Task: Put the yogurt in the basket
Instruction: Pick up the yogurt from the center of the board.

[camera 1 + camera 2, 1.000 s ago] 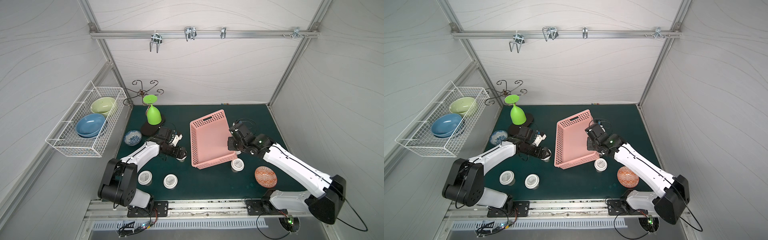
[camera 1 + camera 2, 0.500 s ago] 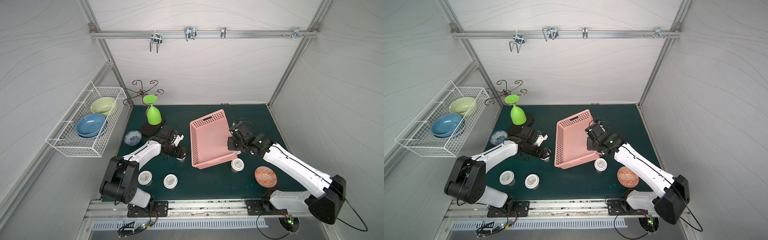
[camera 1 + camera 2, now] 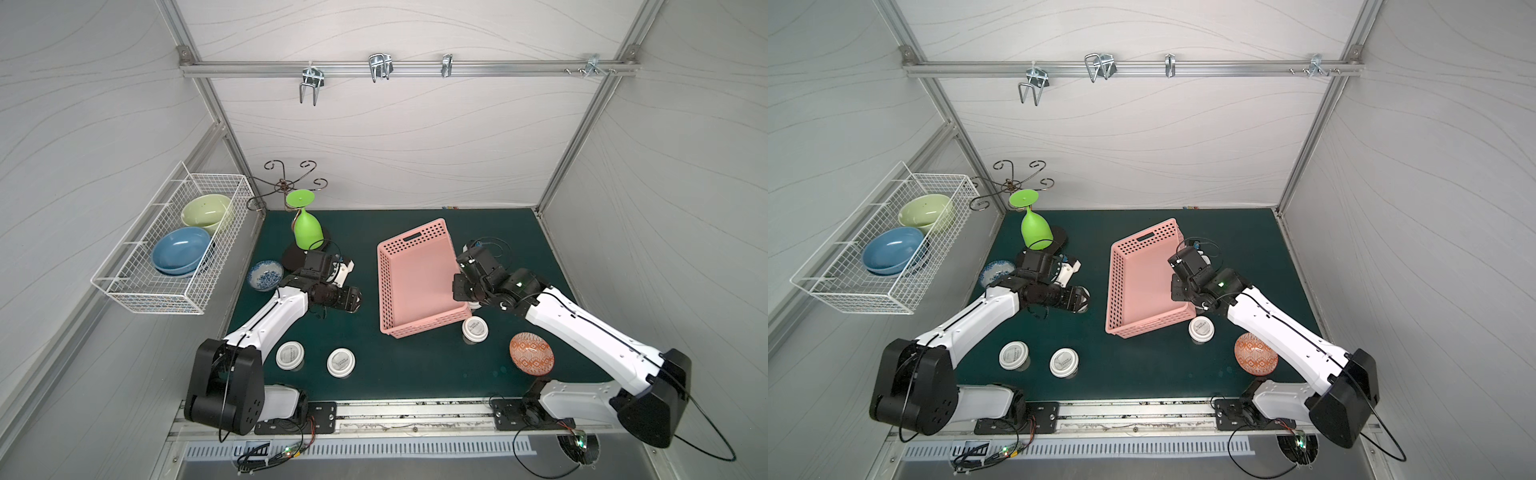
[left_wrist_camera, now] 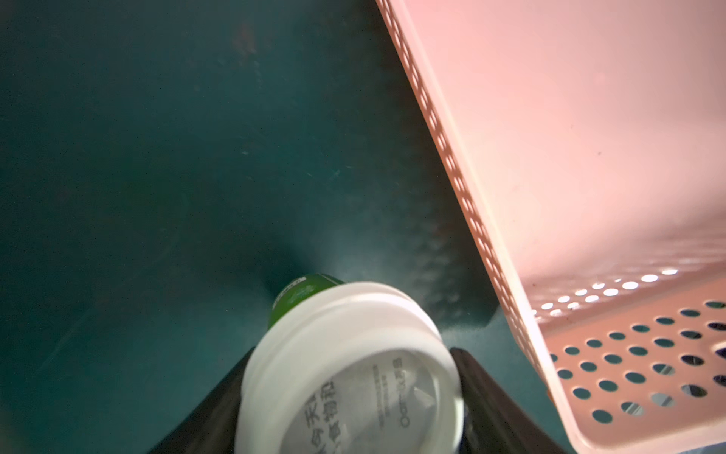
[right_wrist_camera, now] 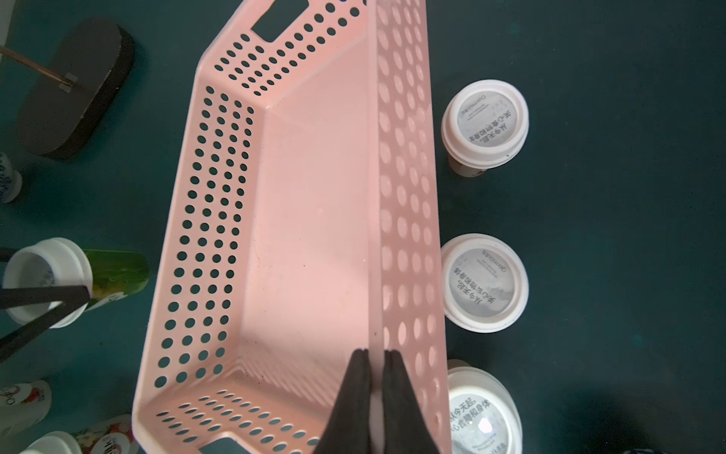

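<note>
– Left wrist view puts us right on top of it: a small yogurt cup with a white lid and green label (image 4: 349, 353). The left tool (image 3: 352, 300) is clenched about it, black fingers (image 4: 487, 393) pressed to either flank just under the lid.

– And where's it headed?

– To the shallow pink perforated plastic basket (image 3: 411, 270), just beside the cup. The cup is outside one long wall, on the left arm's side of the basket. Its base looks to be down on the dark green table (image 3: 415, 365), though I can't say for certain it hasn't lifted off.

– What about the other arm?

– The right tool (image 5: 376, 355) is pinched tight on the basket's opposite long wall, one finger inside and one outside. Bracing it, I'd judge.

– So what does the next move hang on?

– One thing. The basket's long axis runs away from the robot, so the cup faces a long perforated side, not a handle end. The way in is up, over that wall and sideways toward the right tool. The left arm is the nearer one and already has the cup, so it's a short hop.

– Any danger?

– Clipping the rim on the way across. The basket floor is bare, so there's room to land.

– More to come?

– Three more white-lidded cups (image 5: 485, 283) line the outside of the wall the right tool grips. Two others (image 3: 289, 354) stand off the basket's near end.
</note>
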### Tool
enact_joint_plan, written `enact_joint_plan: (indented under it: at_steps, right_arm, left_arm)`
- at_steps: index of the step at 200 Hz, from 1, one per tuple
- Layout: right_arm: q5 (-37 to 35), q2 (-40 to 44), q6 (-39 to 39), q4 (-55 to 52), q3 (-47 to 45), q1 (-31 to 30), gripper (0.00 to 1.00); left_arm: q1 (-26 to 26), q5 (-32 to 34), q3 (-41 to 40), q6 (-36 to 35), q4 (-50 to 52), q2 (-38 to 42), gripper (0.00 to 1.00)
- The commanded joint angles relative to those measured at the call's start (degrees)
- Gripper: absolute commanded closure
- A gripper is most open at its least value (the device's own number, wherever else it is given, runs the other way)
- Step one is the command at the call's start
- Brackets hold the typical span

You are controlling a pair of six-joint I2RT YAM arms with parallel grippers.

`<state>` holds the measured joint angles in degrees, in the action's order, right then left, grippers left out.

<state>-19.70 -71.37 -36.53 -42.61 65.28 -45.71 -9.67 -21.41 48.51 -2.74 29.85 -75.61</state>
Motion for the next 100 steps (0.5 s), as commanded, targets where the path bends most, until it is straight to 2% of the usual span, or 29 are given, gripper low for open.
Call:
enact_joint_plan:
  at_steps: [1, 37, 70, 88, 100]
  right_arm:
    - [2.5, -1.2, -2.9, 3.6, 0.0, -1.4, 1.00]
    - [3.0, -3.8, -6.6, 4.4, 0.1, -3.3, 1.00]
    - [3.0, -4.9, -9.1, 3.9, -1.6, -3.5, 1.00]
    - [4.2, -5.1, -9.7, 3.5, -2.3, -3.5, 0.75]
    - [4.1, -5.4, -9.4, 1.7, -1.7, -3.5, 0.65]
  left_arm:
    - [1.9, 0.0, 2.6, -0.1, 2.0, 3.8, 0.28]
    - [2.5, -2.4, 6.5, 0.4, 5.7, 5.5, 0.28]
    - [2.3, -4.8, 10.8, 2.6, 6.9, 3.6, 0.30]
    - [1.5, -5.0, 14.1, 3.1, 7.2, 1.8, 0.30]
    - [0.3, -4.7, 16.7, 3.3, 7.6, 0.3, 0.30]
